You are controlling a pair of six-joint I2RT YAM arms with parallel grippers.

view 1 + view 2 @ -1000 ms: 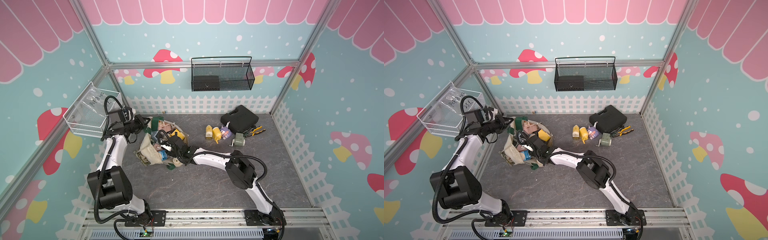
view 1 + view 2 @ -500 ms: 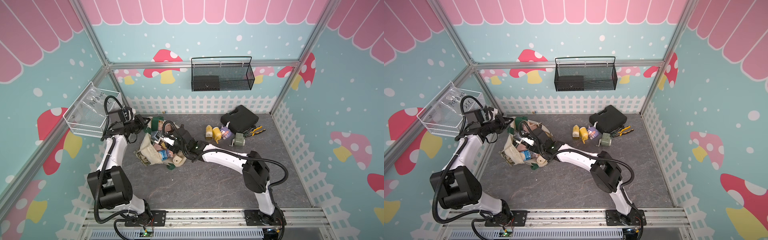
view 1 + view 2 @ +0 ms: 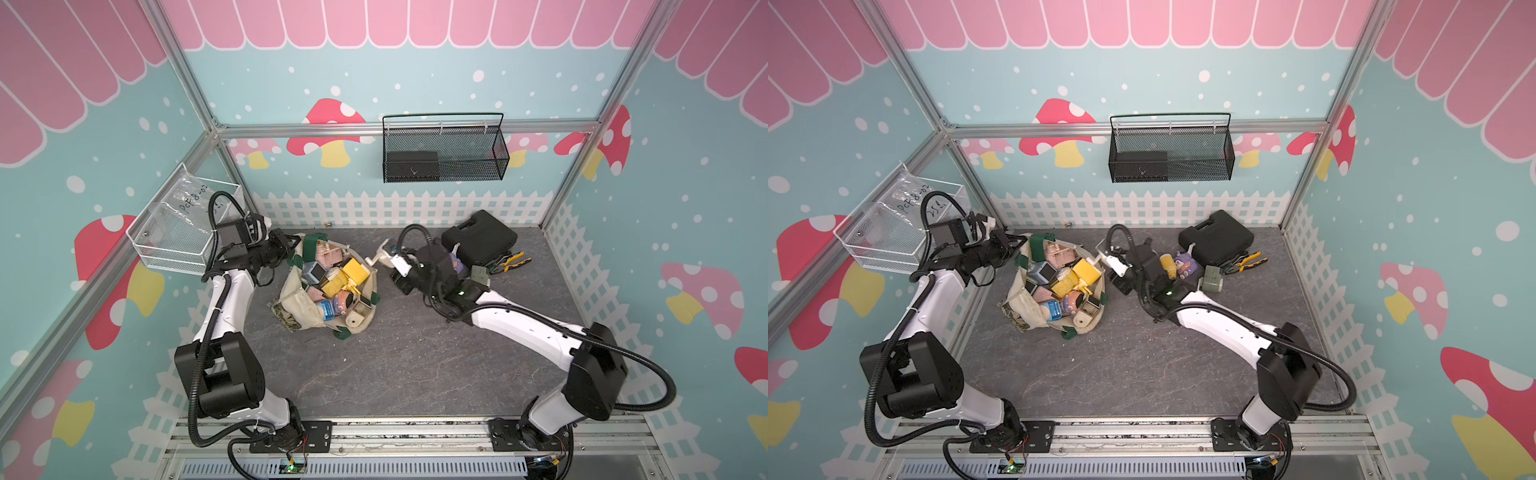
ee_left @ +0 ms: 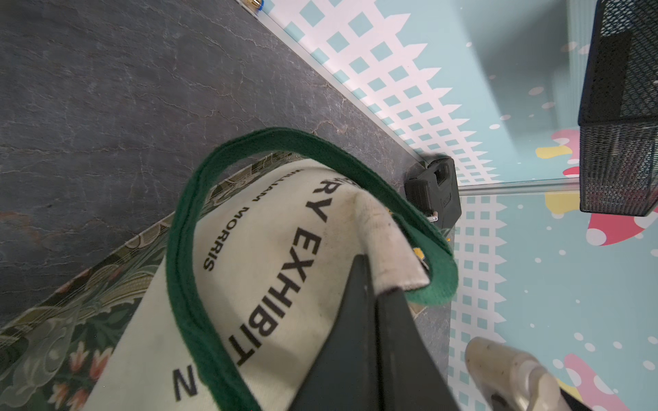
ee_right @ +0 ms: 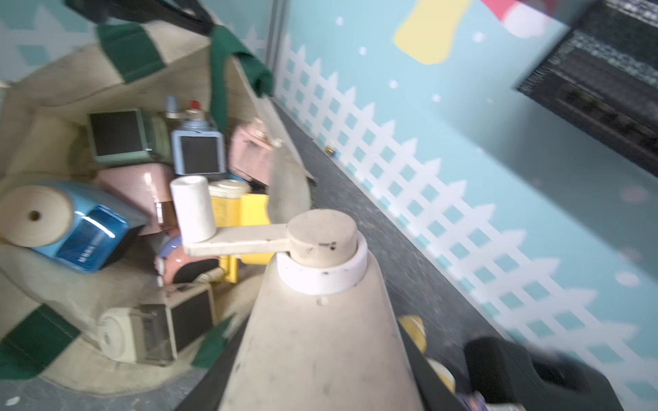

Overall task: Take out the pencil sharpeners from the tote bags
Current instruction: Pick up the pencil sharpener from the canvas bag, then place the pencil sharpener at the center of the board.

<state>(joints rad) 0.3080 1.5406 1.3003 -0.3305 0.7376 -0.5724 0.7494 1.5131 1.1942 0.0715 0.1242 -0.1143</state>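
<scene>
The cream tote bag (image 3: 298,305) sits open at the left of the grey floor (image 3: 395,365), packed with pastel sharpeners (image 3: 343,276). The left gripper (image 4: 374,289) is clamped tight on its canvas rim by the green strap (image 4: 185,227), propping the mouth up (good anchor, that). Clear of the bag, the right gripper (image 3: 400,268) carries a beige sharpener (image 5: 313,338), fingers half spread round its body, crank (image 5: 228,242) poking out front. Beyond it, beside the black case (image 3: 478,243), lie those already out: two yellow ones (image 3: 1168,262), a purple one (image 3: 1185,264), a sage green one (image 3: 1212,279). The smart play, I'd say: lower it onto a bare patch just short of that cluster, crank turned away from its neighbours, and let go only once it rests flat.
</scene>
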